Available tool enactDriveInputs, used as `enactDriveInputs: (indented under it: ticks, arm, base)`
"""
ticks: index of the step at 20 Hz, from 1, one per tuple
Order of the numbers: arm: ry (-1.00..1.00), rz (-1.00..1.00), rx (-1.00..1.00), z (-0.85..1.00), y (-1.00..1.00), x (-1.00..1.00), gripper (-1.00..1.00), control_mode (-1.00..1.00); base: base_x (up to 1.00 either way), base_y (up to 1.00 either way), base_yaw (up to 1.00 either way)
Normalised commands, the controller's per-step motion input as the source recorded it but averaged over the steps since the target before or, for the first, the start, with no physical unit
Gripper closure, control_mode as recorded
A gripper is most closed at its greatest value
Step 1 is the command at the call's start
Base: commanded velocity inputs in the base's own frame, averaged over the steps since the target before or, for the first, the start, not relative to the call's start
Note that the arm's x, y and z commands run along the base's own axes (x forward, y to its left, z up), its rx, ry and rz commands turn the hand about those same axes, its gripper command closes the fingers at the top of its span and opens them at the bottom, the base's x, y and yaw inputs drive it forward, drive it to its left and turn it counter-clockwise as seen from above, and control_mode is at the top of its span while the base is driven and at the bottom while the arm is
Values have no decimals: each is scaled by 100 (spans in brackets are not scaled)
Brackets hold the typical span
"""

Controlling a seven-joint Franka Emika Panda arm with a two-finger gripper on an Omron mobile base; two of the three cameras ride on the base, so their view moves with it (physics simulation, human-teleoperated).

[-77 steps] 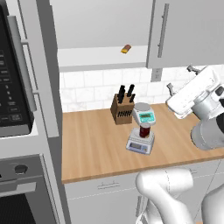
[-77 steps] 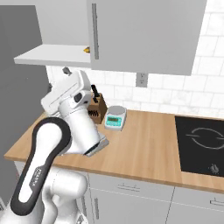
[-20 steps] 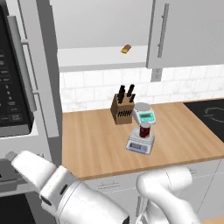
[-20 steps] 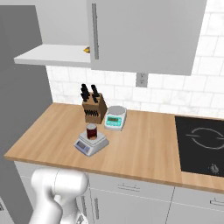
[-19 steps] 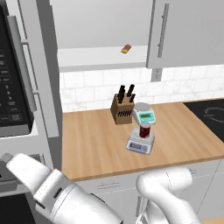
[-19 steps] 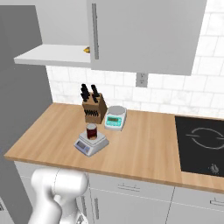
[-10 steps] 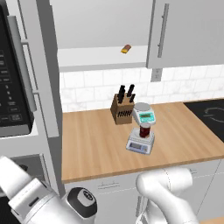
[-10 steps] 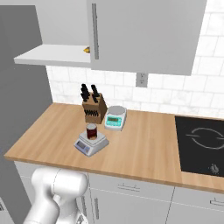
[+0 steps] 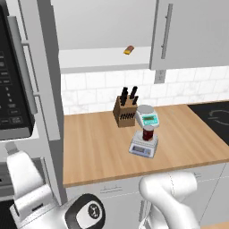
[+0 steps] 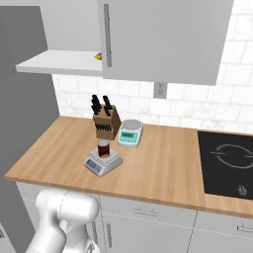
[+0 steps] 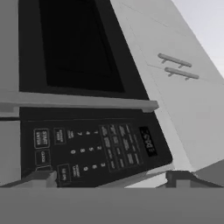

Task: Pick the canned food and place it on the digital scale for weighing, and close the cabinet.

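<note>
The dark red canned food stands upright on the flat silver-grey digital scale in the middle of the wooden counter, with nothing touching it. The light grey cabinet above has one door shut; its other door stands swung out, baring the shelf. My arm reaches low at the left, far from the can. In the hand view my gripper is open, with nothing between its tips, facing a black microwave control panel.
A knife block and a white scale with a green panel stand behind the can. A small brown item lies on the cabinet shelf. A black cooktop is at the right, white drawer fronts beside the oven.
The arm, at the right of the can 3.9 s ago, has swung down to the low left and risen slightly over the last second. Can and scale have not moved.
</note>
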Motion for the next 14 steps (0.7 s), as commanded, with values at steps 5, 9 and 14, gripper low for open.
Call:
enactDriveInputs:
  ticks: [5,9,14]
  arm:
    - [0,-15,30,9,-57,-24,-100,-100]
    - [3,-8,17,16,-35,8,-100,-100]
    - [9,-3,9,9,-38,7,-100,-100]
  base:
    - [0,0,0]
    - [0,0,0]
    - [0,0,0]
